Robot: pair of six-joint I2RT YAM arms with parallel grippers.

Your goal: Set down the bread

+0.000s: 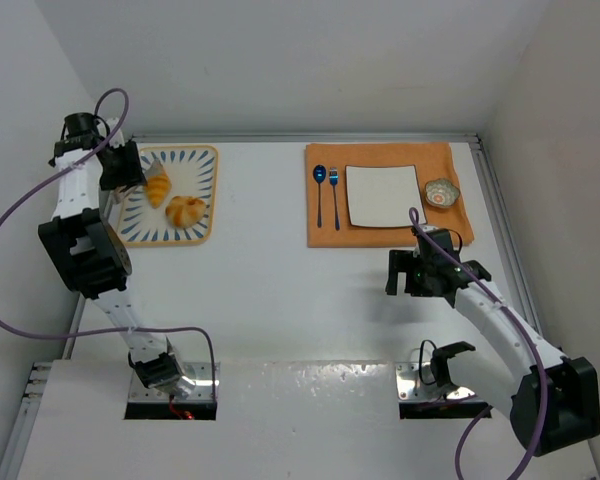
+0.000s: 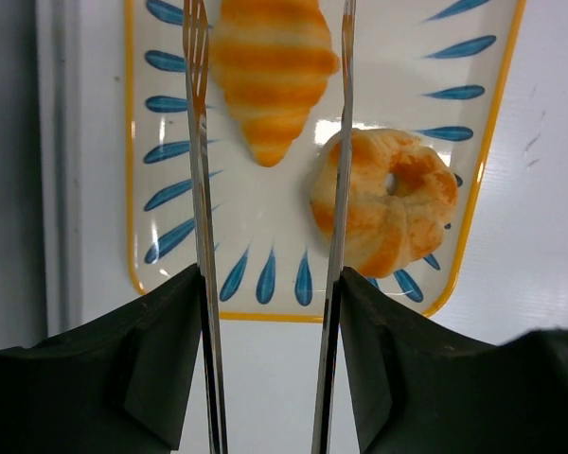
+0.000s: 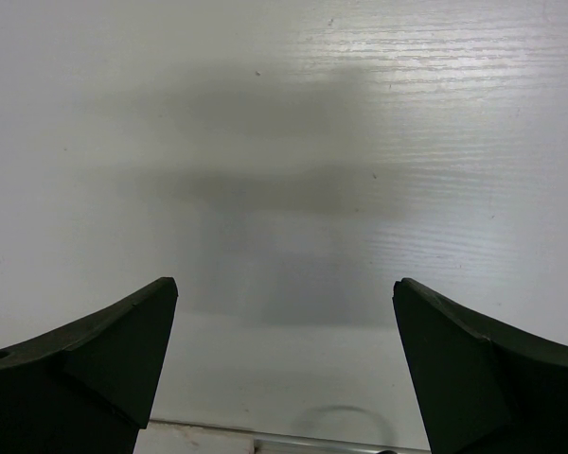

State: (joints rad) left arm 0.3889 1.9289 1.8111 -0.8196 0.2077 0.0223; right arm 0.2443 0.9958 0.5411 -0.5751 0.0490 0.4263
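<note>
We see left end effector (image 2: 270,28) partly spread, holding metal tongs with arms either side of croissant (image 2: 270,80) on tray (image 2: 256,227), bun (image 2: 388,213) just beside it, right end effector (image 3: 284,284) wide above bench (image 3: 284,142).

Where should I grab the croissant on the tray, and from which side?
Grip the croissant across its wide ridged middle, coming straight down from above. It lies flat on the tray, tapering to narrow tips, and the bun sits close beside one tip.
</note>
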